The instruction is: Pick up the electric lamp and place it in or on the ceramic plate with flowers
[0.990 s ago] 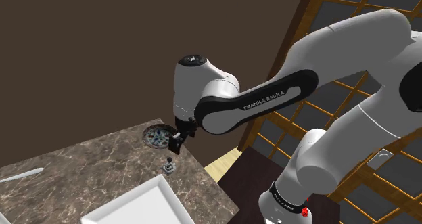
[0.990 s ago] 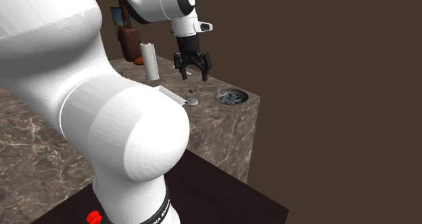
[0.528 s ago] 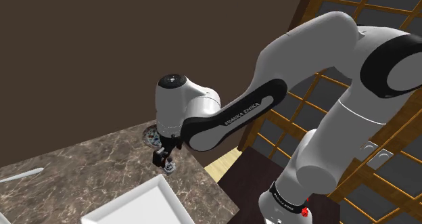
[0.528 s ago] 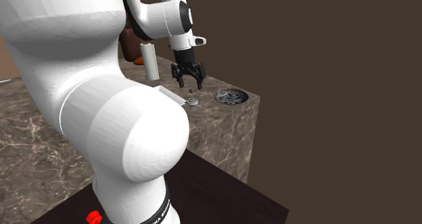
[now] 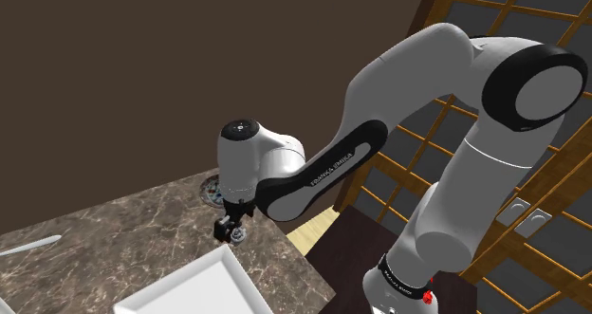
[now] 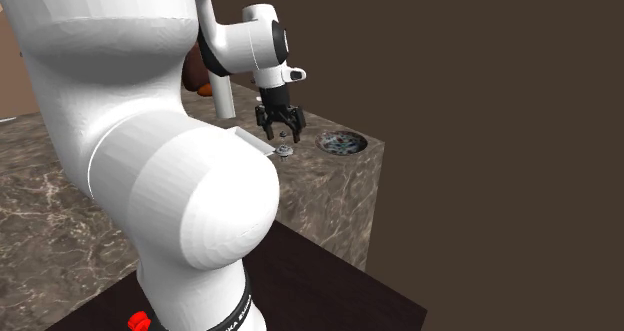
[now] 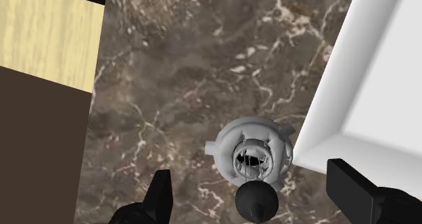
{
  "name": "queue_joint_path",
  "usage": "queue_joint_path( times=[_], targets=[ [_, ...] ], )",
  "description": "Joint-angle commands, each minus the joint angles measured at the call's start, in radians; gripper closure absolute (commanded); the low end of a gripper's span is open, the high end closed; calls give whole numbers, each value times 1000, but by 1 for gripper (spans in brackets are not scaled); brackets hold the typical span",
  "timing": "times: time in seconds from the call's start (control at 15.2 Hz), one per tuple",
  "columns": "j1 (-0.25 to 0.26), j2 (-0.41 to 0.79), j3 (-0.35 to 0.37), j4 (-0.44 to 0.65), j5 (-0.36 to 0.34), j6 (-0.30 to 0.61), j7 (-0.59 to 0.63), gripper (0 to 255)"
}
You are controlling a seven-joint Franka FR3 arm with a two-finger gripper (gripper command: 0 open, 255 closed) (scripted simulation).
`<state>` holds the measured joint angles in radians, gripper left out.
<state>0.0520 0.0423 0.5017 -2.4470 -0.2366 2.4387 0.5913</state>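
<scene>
The gripper (image 7: 251, 189) hangs over the marble counter (image 7: 182, 74), fingers spread wide. The small grey lamp (image 7: 249, 151) stands between them, touching neither, with a white tray (image 7: 365, 87) just beside one finger.

Under the matt black gripper (image 7: 251, 187), the dark brown counter (image 7: 182, 67) looks like white-veined marble; the small round grey lamp (image 7: 249, 148) seems smooth, the white square tray (image 7: 379, 67) plain matt.

dark veined marble counter (image 7: 176, 67) lies under the fingers (image 7: 160, 192); off its edge, pale wood floor (image 7: 47, 36); plain brown wall (image 5: 142, 65); wood-latticed window (image 5: 545, 13).
</scene>
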Motion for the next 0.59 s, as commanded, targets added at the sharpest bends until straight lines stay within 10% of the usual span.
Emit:
queue_joint_path(
  times=[0.0, 0.26, 0.33, 0.53],
  targets=[
    [0, 1, 0, -1, -2, 2, 1, 0],
    [0, 1, 0, -1, -2, 2, 1, 0],
    [0, 1, 0, -1, -2, 2, 1, 255],
    [0, 1, 0, -1, -2, 2, 1, 255]
  ],
)
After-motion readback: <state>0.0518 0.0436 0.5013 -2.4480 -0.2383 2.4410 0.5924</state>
